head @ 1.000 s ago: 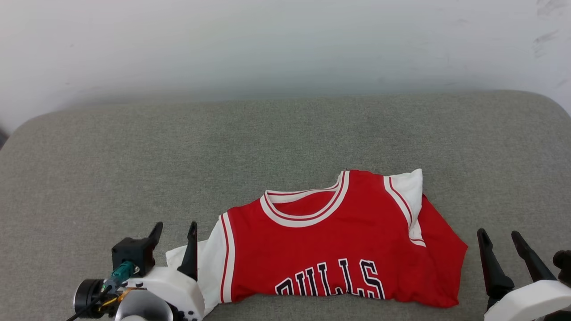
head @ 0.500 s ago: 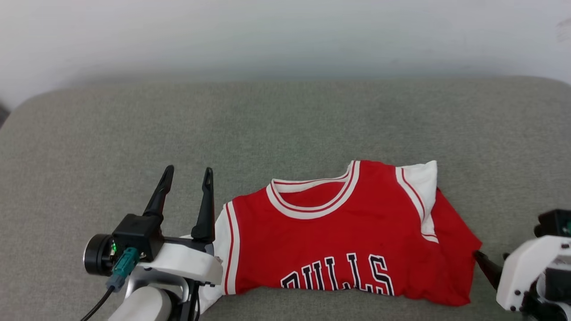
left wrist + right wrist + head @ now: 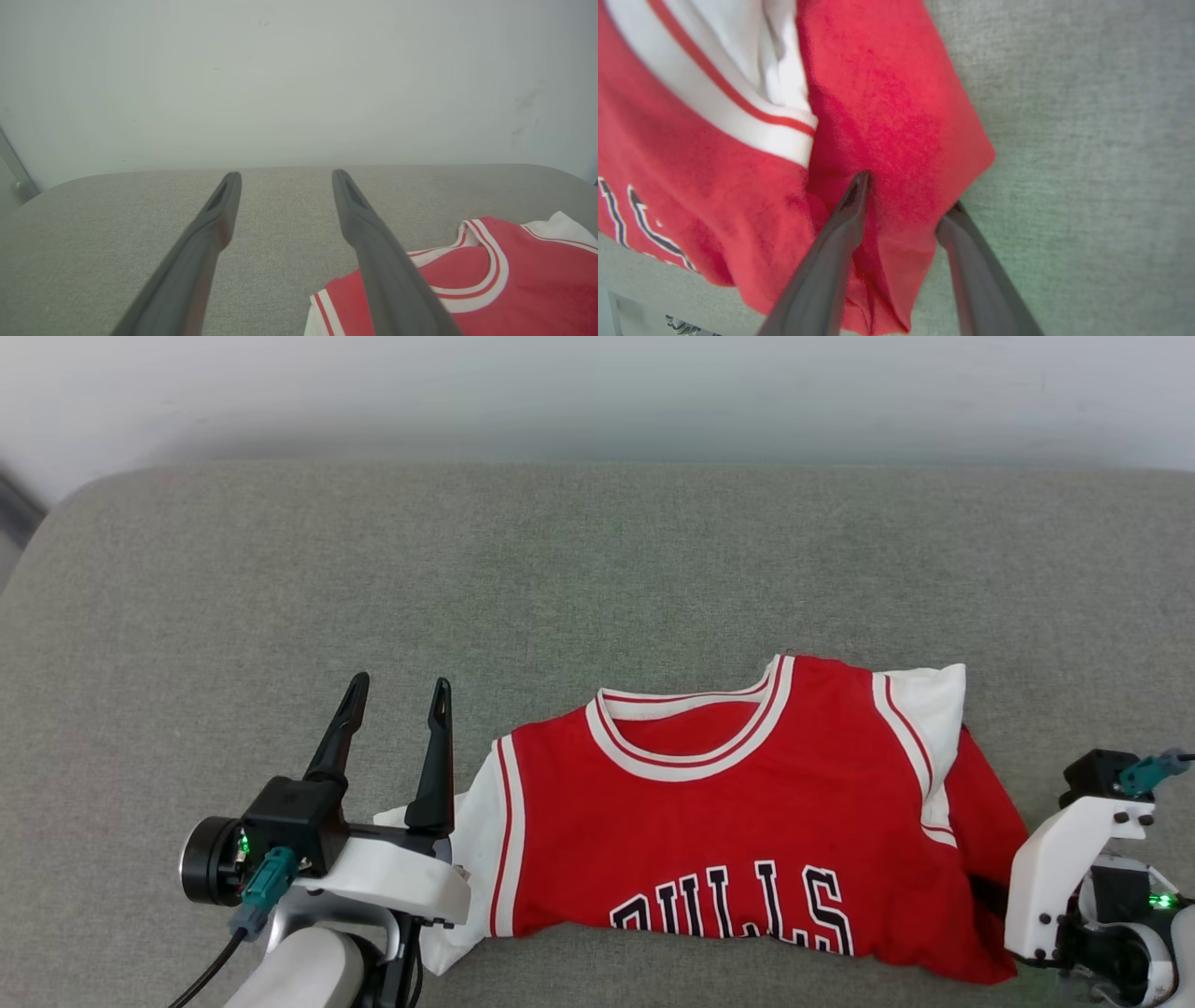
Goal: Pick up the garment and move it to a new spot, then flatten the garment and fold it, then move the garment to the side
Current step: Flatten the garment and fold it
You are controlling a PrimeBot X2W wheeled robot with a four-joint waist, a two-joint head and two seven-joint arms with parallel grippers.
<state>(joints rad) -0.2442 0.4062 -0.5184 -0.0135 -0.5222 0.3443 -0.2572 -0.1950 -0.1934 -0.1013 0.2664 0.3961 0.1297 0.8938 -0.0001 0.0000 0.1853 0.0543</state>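
While left fingers gape, right fingers straddle the garment.

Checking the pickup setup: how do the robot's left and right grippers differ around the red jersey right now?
The left gripper, two long dark fingers, holds only air beside the red jersey-style T-shirt with white sleeves; the right gripper straddles a fold at its red edge. The left gripper lies nearly level over the grey fabric cushion; the right gripper angles down into the cloth. Both are open.
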